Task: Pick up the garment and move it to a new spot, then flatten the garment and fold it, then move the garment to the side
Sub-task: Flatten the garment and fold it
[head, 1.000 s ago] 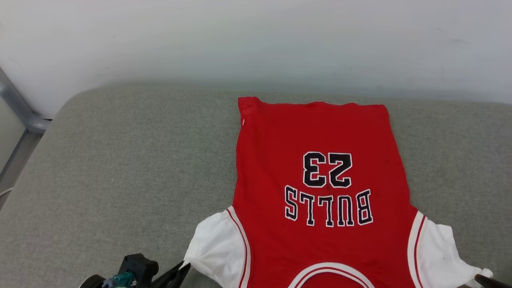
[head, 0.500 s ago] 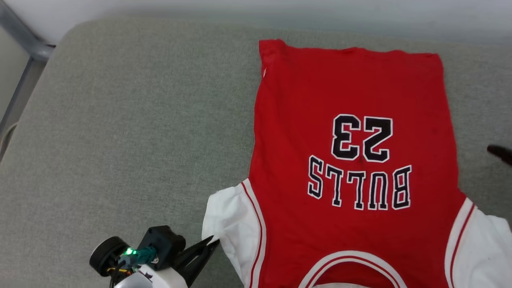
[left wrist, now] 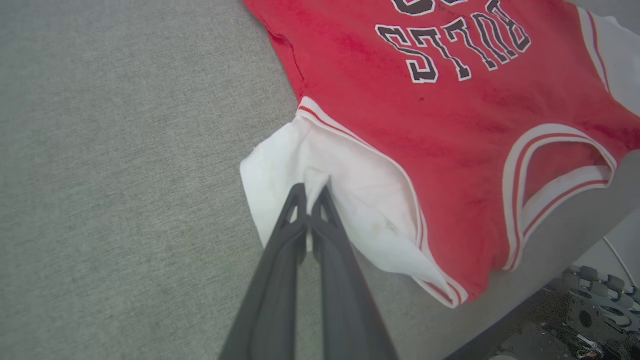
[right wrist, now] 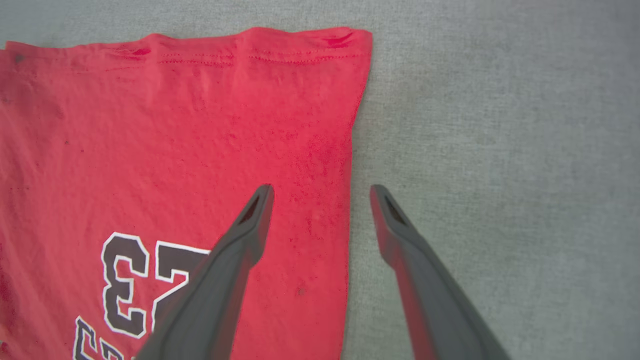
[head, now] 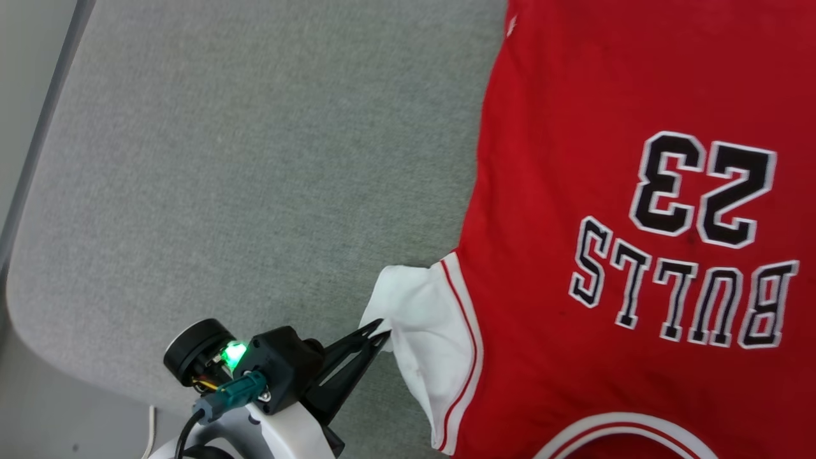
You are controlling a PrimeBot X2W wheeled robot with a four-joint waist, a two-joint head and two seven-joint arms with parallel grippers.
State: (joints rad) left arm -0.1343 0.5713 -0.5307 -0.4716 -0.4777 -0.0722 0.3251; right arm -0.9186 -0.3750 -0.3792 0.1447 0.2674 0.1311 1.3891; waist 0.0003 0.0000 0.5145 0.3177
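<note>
Left wrist view: my left gripper (left wrist: 311,191) is clamped on the white sleeve (left wrist: 300,160) of the shirt (left wrist: 450,115). My right gripper (right wrist: 321,191) is spread wide, holding nothing, over the shirt, which lies flat at the cushion's (head: 255,159) near edge.

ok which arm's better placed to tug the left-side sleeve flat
Left. The left gripper has its jaws shut on the garment's white sleeve; the right gripper's jaws are open over its side edge.

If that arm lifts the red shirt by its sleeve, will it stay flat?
Probably flops: the shirt is thin cloth, its sleeve puckered where the left end effector pinches it. Likely light; it may drag on the cushion.
</note>
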